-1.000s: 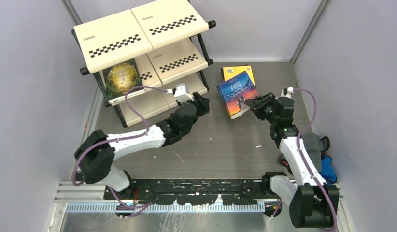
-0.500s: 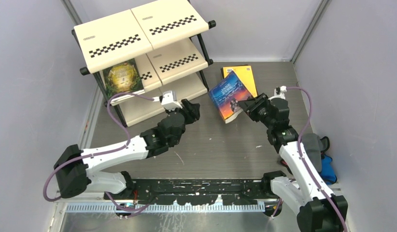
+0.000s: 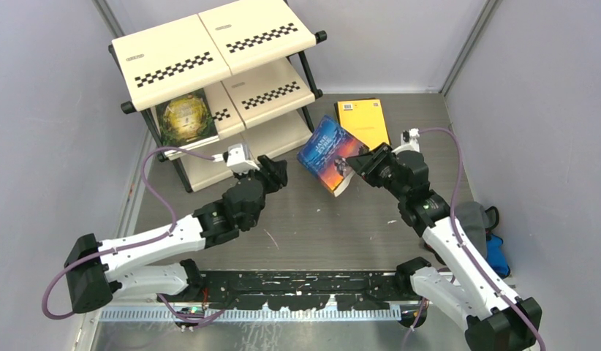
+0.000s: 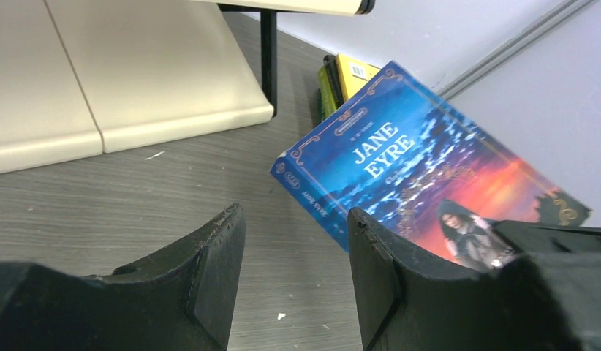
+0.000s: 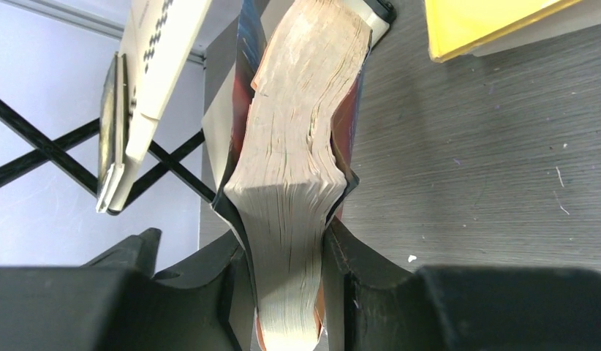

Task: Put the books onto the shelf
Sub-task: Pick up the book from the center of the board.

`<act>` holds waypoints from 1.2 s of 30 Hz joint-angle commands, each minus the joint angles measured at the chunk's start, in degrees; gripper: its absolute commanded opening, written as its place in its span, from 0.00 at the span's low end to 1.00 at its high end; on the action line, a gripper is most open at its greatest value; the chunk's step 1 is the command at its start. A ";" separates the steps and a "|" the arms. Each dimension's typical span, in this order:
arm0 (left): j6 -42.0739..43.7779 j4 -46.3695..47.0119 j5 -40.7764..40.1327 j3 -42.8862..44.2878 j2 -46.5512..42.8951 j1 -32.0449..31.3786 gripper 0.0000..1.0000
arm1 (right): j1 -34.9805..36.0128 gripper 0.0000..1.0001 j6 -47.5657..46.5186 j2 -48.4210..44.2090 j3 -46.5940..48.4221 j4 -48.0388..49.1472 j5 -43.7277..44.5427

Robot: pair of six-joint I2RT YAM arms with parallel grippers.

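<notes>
Your right gripper (image 3: 355,163) pinches the blue Jane Eyre paperback (image 3: 325,152) by its page edge, tilted above the table (image 3: 319,219) between the shelf (image 3: 210,44) and the orange book (image 3: 362,121) near the far edge; your left gripper (image 3: 275,172) hangs spread and empty just beside it. I judge the book light but soft: its pages bulge at the jaws, so grip deep and support the spine.
</notes>
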 commanded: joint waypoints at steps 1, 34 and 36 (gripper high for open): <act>-0.22 -0.55 -3.40 -1.22 -2.11 -0.25 0.54 | 1.06 0.01 1.11 -3.75 6.22 12.80 1.49; -1.48 -7.34 -7.67 -6.73 -13.06 -0.23 0.55 | 5.69 0.01 7.33 4.95 17.44 26.16 0.51; -1.81 -8.28 -7.69 -6.98 -13.67 -0.21 0.54 | 6.44 0.01 6.92 6.59 18.83 27.25 1.16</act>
